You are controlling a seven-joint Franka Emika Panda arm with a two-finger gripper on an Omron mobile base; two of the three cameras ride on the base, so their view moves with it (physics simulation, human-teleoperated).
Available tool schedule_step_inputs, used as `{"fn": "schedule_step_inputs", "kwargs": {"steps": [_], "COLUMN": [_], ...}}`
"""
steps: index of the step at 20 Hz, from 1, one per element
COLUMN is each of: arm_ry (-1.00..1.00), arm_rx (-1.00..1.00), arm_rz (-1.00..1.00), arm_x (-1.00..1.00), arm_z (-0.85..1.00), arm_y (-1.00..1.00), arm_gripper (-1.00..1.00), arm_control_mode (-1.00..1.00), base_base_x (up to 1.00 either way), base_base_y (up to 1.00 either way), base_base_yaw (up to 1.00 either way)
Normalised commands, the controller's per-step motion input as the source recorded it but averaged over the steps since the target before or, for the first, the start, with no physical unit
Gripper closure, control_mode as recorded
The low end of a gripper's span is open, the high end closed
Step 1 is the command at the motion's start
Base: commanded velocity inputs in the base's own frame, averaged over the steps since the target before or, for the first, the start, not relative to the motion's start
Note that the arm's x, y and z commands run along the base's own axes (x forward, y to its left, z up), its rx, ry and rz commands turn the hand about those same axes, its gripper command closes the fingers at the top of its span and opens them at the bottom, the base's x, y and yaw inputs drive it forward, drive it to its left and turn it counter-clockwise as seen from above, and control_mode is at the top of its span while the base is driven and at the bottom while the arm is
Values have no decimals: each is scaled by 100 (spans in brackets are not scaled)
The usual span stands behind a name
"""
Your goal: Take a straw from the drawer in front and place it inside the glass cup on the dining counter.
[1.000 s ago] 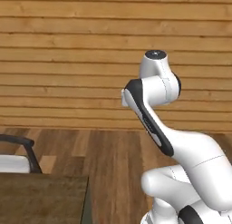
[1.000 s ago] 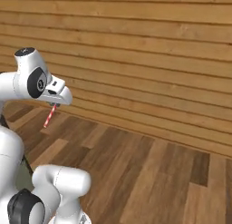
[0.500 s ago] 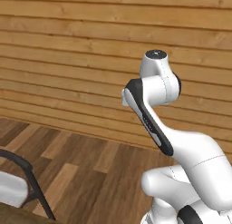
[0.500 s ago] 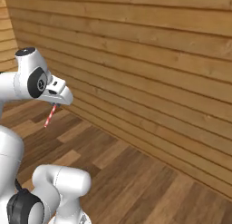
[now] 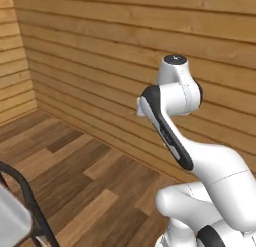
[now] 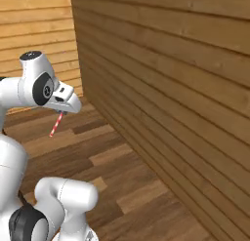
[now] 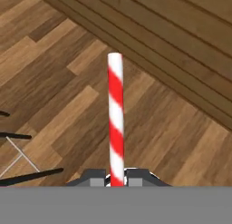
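Between closed fingers (image 7: pixel 97 179): straw (image 7: pixel 116 123) pinched at base only, jutting straight out; may pivot or slip in gripper (image 7: pixel 117 180) during transit.

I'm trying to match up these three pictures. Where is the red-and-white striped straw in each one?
Left base view: I cannot make out the straw here; the white arm is what shows.
Right base view: the straw hangs slanting below the gripper, left of centre.
Hand view: the straw stands upright mid-picture, pinched at its base.
Shared landmark: the plank wall meeting the wood floor.
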Motion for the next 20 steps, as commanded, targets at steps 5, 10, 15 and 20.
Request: {"fn": "schedule_step_inputs", "kwargs": {"steps": [5, 10, 15, 20], "arm_ry": [0, 0, 0, 0], "arm_rx": [0, 0, 0, 0], "arm_rz": [0, 0, 0, 0], "arm_x": [0, 0, 0, 0], "arm_z": [0, 0, 0, 0], "arm_y": [0, 0, 0, 0], "arm_gripper": [100, 100, 100, 100], "arm_control_mode": [100, 100, 100, 100], "base_base_x": [100, 100, 100, 99], "base_base_y": [-7, -16, -39, -59], "base_base_yaw": [67, 65, 58, 55]}}
